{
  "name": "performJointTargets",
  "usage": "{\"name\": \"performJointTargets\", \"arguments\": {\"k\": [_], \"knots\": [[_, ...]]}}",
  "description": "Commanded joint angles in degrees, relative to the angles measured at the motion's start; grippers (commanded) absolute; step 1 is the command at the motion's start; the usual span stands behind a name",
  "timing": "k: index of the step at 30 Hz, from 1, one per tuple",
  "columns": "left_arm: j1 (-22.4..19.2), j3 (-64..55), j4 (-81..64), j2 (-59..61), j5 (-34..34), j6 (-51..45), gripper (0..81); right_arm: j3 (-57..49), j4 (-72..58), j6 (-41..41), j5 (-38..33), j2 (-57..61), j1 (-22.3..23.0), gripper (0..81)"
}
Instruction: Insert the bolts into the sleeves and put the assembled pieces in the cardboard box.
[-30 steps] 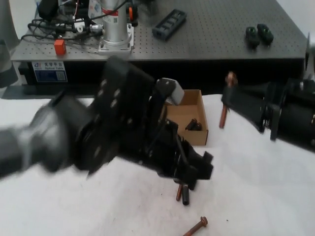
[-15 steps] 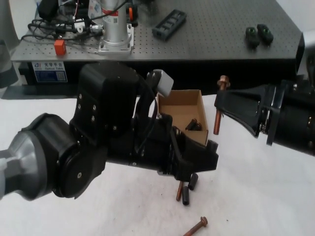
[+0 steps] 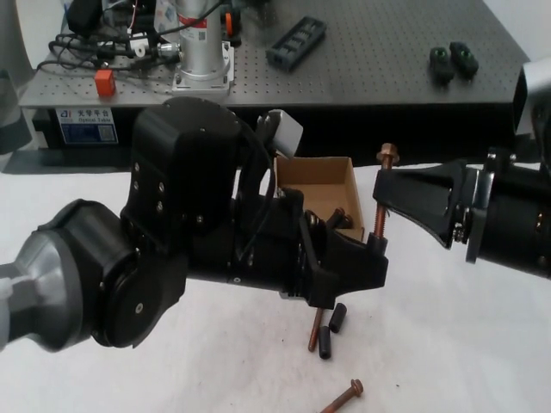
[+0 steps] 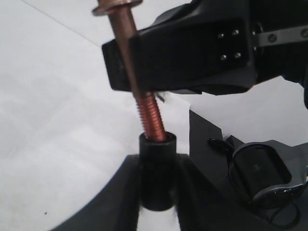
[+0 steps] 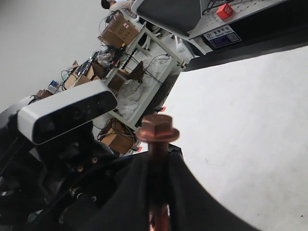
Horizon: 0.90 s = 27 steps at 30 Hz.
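Status: left gripper [image 4: 157, 195] clamps sleeve [image 4: 157, 154]; right gripper [image 5: 158, 173], directly above, clamps bolt [image 4: 147, 113]. Bolt tip in sleeve mouth: insertion begun, unseated. Beyond grippers, cardboard box [image 3: 314, 176] holds dark pieces [image 3: 340, 219]. Two loose bolts, two loose sleeves below: pending.

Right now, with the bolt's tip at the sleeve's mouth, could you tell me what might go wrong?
1. In the left wrist view the bolt leans off the line of the sleeve, with just its tip inside; pushing on may jam it.
2. The right pincer clamps the smooth shank below the head, so the bolt might pivot or slip under load.
3. If the left pincer loses the sleeve, it would probably drop on the cloth beside the cardboard box.
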Motion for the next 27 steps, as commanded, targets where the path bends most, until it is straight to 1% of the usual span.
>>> {"name": "performJointTargets", "arguments": {"k": [1,4,5,6,8,10,11,12,13,15,18,19,21,23,25,27], "knots": [[0.0,-0.3,-2.0,-0.7,-3.7,-1.4,0.6,-0.2,0.2,-1.9,-1.8,0.2,0.0,0.2],[0.0,-0.3,-2.4,-0.7,-7.2,-1.4,0.6,-0.2,0.2,-4.0,-2.5,0.2,0.0,0.5],[0.0,-0.3,-2.6,-0.7,-7.5,-1.4,0.6,-0.2,0.2,-4.3,-2.5,0.2,0.0,2.6],[0.0,-0.3,-3.2,-0.7,-7.6,-1.1,0.6,-0.2,0.2,-4.7,-2.7,0.2,0.0,6.6],[0.0,-0.3,-4.2,-0.7,-7.8,-0.3,0.6,-0.2,0.2,-6.6,-3.1,0.2,0.0,18.6],[0.0,-0.3,-5.2,-0.7,-7.8,1.0,0.6,-0.2,0.2,-6.9,-3.1,0.2,0.0,36.1],[0.0,-0.3,-5.5,-0.7,-8.0,1.7,0.6,-0.2,0.2,-6.9,-2.8,0.2,0.0,42.1],[0.0,-0.3,-5.7,-0.7,-8.6,2.6,0.6,-0.2,0.2,-6.9,-2.8,0.2,0.0,46.2],[0.0,-0.3,-5.6,-0.7,-9.9,2.9,0.6,-0.2,0.2,-6.7,-2.8,0.1,-0.4,46.9],[0.0,-0.5,-5.9,-0.5,-13.7,2.9,0.6,-0.2,1.0,-5.9,-2.8,-0.7,-2.1,45.2],[0.4,-1.9,-6.6,1.4,-27.2,0.0,0.6,-0.2,6.1,-6.6,-2.8,-3.4,-5.8,43.2],[1.0,-3.4,-6.5,3.1,-29.9,-1.6,0.6,-0.2,8.9,-7.0,-2.6,-4.6,-7.4,43.1],[2.5,-8.2,-5.7,7.9,-31.5,-4.1,0.6,-0.2,14.3,-8.1,-1.9,-6.6,-10.0,43.2],[3.9,-14.6,-1.4,14.0,-33.0,-5.6,0.6,-0.2,19.9,-10.5,-0.6,-8.5,-12.2,43.2],[4.6,-23.6,6.7,20.1,-35.9,-4.6,0.6,-0.2,24.7,-12.4,2.1,-9.9,-13.6,43.2],[5.1,-32.9,15.9,26.6,-38.0,-1.3,0.6,-0.2,28.1,-14.2,4.9,-11.1,-14.3,43.2]]}}
